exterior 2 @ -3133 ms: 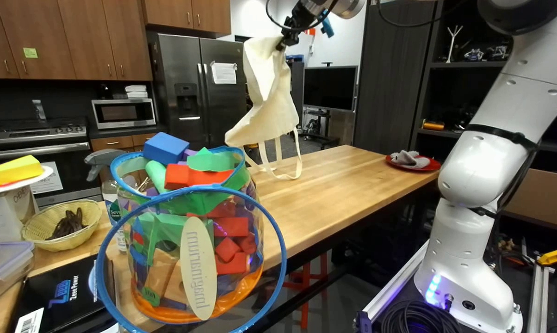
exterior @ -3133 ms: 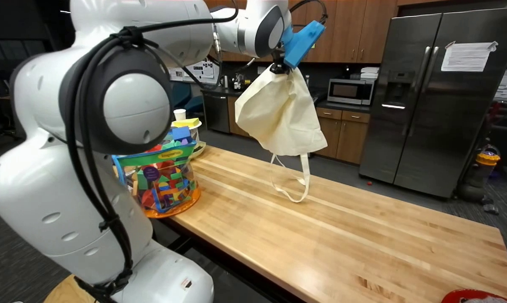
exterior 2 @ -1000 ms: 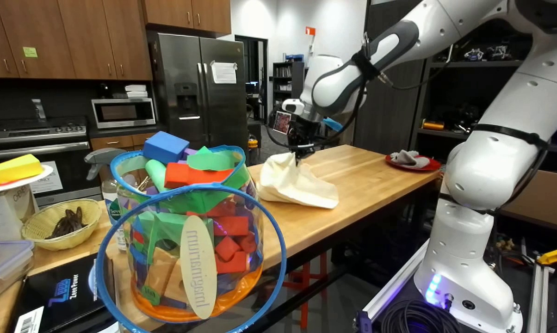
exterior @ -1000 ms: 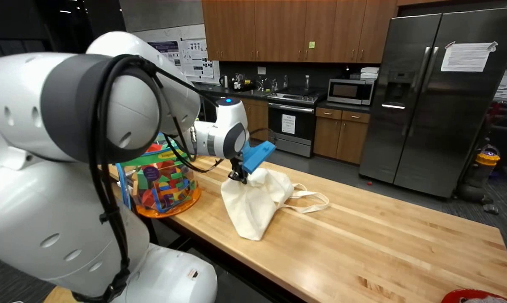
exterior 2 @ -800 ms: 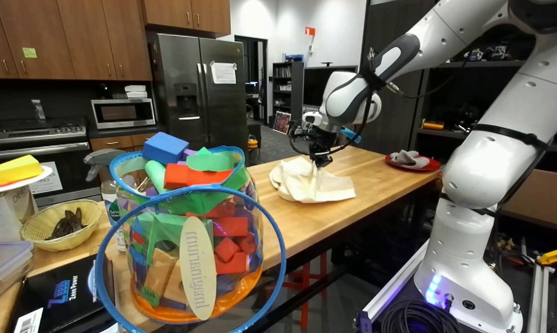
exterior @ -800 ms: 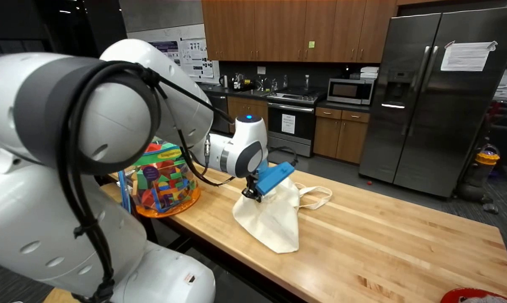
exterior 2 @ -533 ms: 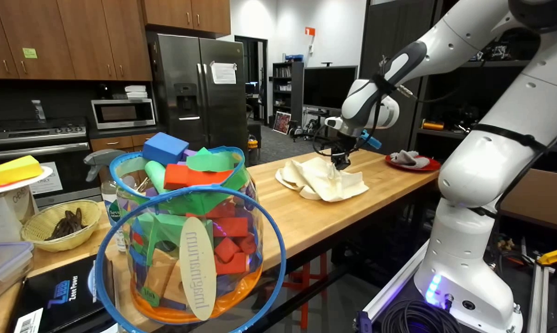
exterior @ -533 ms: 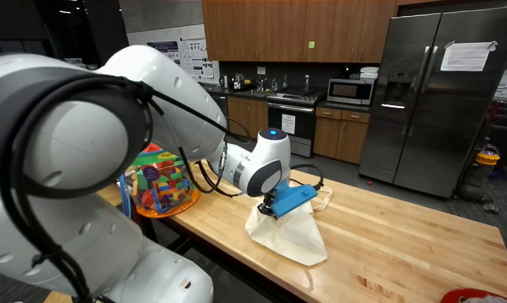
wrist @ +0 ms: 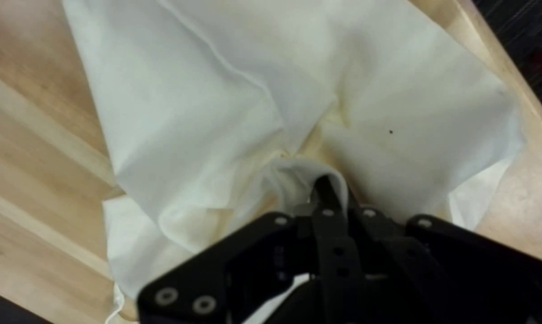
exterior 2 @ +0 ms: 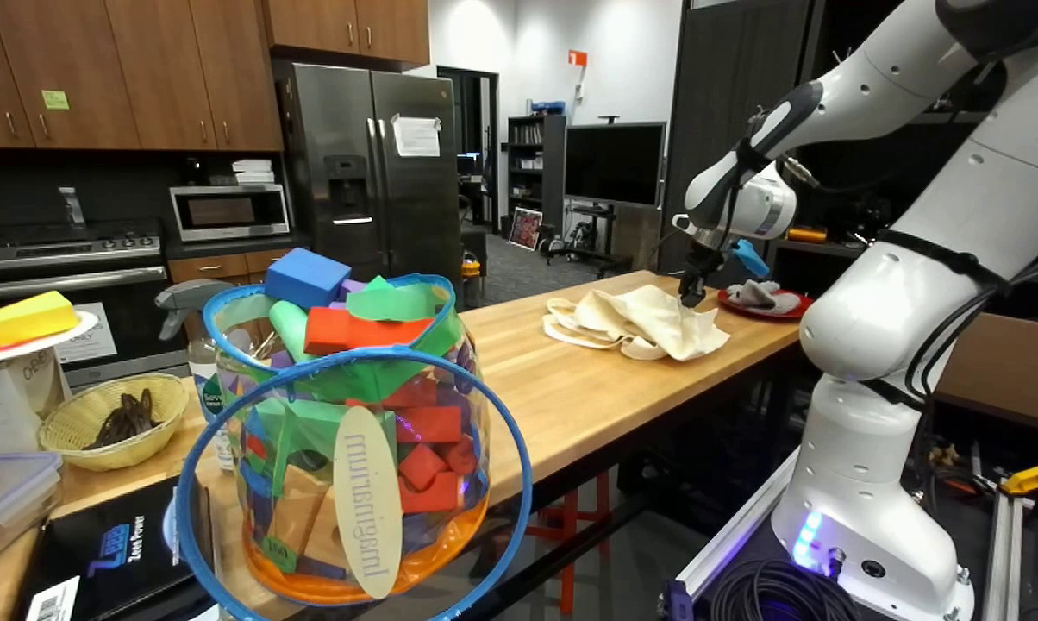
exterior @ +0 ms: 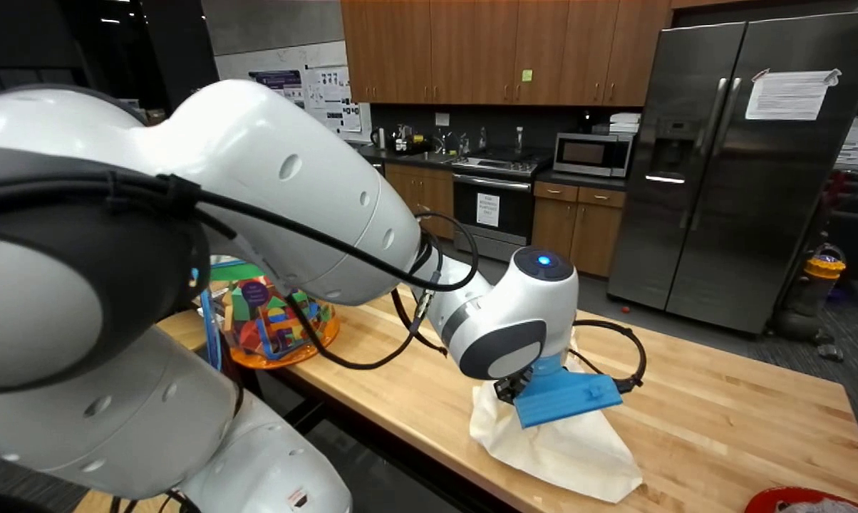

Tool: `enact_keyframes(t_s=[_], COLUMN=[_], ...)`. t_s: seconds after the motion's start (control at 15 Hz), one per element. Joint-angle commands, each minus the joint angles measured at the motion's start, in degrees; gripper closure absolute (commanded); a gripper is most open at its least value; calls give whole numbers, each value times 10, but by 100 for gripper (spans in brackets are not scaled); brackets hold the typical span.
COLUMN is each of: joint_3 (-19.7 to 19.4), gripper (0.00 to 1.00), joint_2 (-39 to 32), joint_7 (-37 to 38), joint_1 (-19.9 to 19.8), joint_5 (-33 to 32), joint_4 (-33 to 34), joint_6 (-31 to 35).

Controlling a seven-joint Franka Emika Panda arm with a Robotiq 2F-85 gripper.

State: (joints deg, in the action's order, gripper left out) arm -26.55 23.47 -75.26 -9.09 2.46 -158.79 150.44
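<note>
A cream cloth bag with straps lies crumpled on the wooden table, its body spread towards the near edge in an exterior view. My gripper is low over the table at the side of the bag that faces the red plate. In the wrist view my gripper is shut on the bag, with a fold of cloth pinched between the black fingers and looped over one tip. Part of the bag is hidden under the wrist and blue mount in an exterior view.
A red plate with a grey cloth sits close beyond the gripper. A clear bag of coloured blocks stands at the table's opposite end. Near it are a yellow basket, a spray bottle and a black box.
The bag, first hanging in the air from the gripper, has come down onto the table. Since then the gripper has dragged it along the table towards the red plate, straps trailing.
</note>
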Motion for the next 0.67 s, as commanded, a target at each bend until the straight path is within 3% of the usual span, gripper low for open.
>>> enact_keyframes(t_s=[0.0,0.6], joint_3=[-20,3], gripper=[99,99], joint_2=[1,-83], joint_7=[-13,-20], joint_1=[-15,87], joint_5=[13,92], joint_4=[26,287], joint_6=[0,-24])
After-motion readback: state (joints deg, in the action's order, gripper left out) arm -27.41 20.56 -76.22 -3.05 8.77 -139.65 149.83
